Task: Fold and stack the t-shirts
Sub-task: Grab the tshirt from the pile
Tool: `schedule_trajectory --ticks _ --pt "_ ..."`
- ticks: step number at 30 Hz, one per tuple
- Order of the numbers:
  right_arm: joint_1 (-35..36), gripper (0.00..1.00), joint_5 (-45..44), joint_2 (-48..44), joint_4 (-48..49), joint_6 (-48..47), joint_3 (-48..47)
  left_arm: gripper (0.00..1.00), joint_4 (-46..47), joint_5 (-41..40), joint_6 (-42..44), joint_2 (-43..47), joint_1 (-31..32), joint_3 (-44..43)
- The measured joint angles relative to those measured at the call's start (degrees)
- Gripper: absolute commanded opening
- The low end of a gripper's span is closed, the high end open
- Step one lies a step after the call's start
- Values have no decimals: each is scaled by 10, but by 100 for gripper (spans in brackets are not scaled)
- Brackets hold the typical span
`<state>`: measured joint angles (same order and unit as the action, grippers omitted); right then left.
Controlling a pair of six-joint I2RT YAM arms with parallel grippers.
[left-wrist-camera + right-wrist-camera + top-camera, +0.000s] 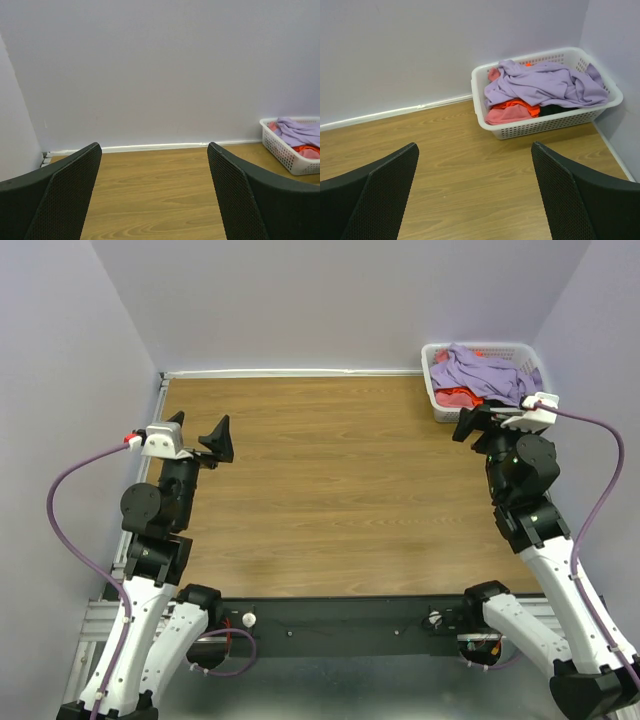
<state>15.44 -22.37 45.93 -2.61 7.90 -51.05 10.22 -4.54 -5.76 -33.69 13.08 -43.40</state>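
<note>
The table [330, 500] is a brown wood-grain board, its grain running left to right. A white strip [300, 372] lines the far edge, where the board meets the pale purple wall [330, 300]. One thing stands directly on it: a white plastic lattice basket [436, 402], set in the far right corner close to the right wall, with the heaped t-shirts [545, 85] inside it rather than on the wood

T-shirts [482, 373] in far-right basket [431, 388]
</note>
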Motion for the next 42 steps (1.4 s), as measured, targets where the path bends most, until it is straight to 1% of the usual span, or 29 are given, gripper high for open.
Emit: schedule_trajectory --ticks 7,11,14,16,22,23,27,32,36,42 --pt "0 100 0 16 0 0 0 95 -2 0 2 -4 0 2" --pt "0 100 7 61 5 3 -13 96 -2 0 2 -11 0 7" --pt "0 100 27 118 8 2 -33 96 -3 0 1 -15 0 17" --pt "0 100 31 177 11 1 -64 96 -6 0 -3 -15 0 24" --pt "-4 100 0 367 15 -7 -181 96 -27 4 -18 4 0 51" --pt "-11 100 -4 404 10 -8 -210 96 -31 4 -19 10 0 56" --pt "-49 100 -11 492 7 0 -289 96 -41 5 -24 35 0 66" --pt "-133 100 -9 590 9 26 -381 96 -55 5 -38 68 0 73" --pt "-199 97 24 666 9 47 -451 95 -67 7 -49 78 0 73" --pt "-265 95 78 767 9 85 -535 95 -95 12 -63 79 0 71"
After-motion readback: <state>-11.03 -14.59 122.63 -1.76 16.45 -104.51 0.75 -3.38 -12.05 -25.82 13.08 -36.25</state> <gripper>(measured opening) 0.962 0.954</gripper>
